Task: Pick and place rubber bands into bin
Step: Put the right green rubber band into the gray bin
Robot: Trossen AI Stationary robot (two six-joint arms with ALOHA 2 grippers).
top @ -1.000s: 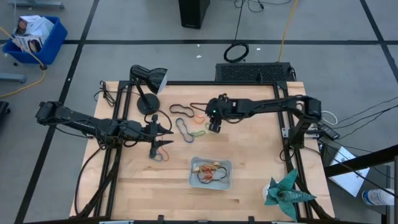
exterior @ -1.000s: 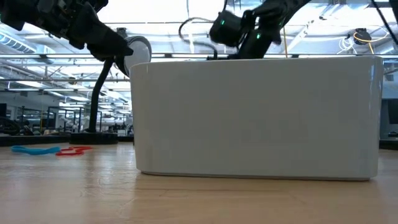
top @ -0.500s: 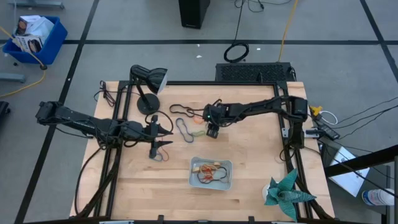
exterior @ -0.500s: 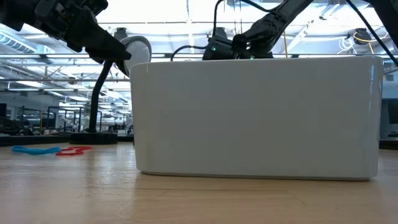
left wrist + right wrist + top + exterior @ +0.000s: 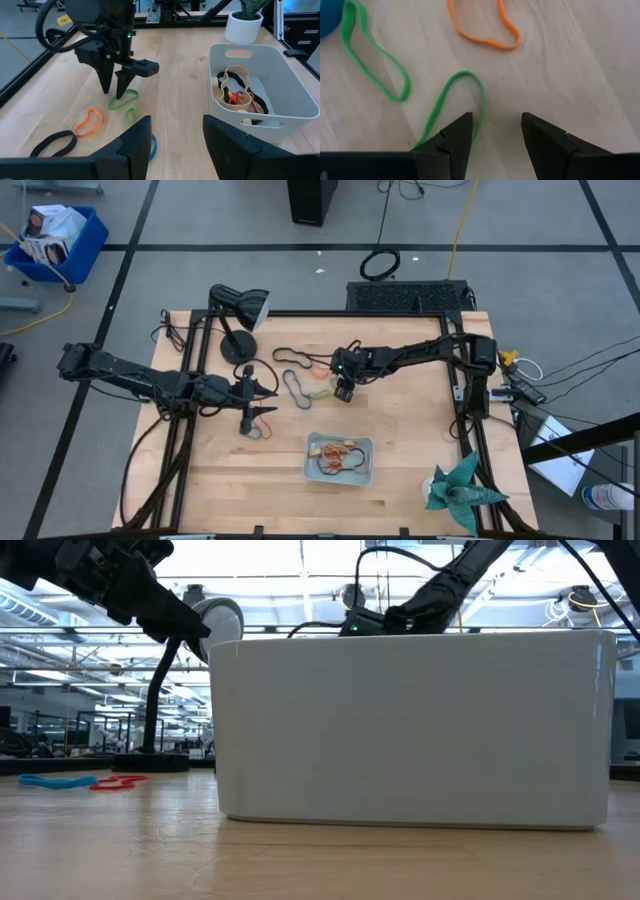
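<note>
Several rubber bands [image 5: 239,96] already lying in the bin [image 5: 295,92]: a tan loop, a black one, orange and red beneath, tangled together. Roughly half of the lot judged as done. Left outside, on the bare wood of the table [image 5: 410,450] beyond the bin's far side: two green bands close together, an orange band [image 5: 482,27] just beside them, a black band [image 5: 52,144] further out, and a blue band [image 5: 151,145] nearer the bin. Two more, blue and red [image 5: 85,781], seen flat on the table to one side of the bin in the low view.

Right gripper [image 5: 492,132] poised directly above one of the green bands, well clear of the bin, fingers spread with the loop's near curve between and just under the tips; nothing pinched yet. Judged as the approach for the next pick. Left gripper [image 5: 172,142] waiting off to the bin's side, near the blue band, fingers likewise apart and empty.
</note>
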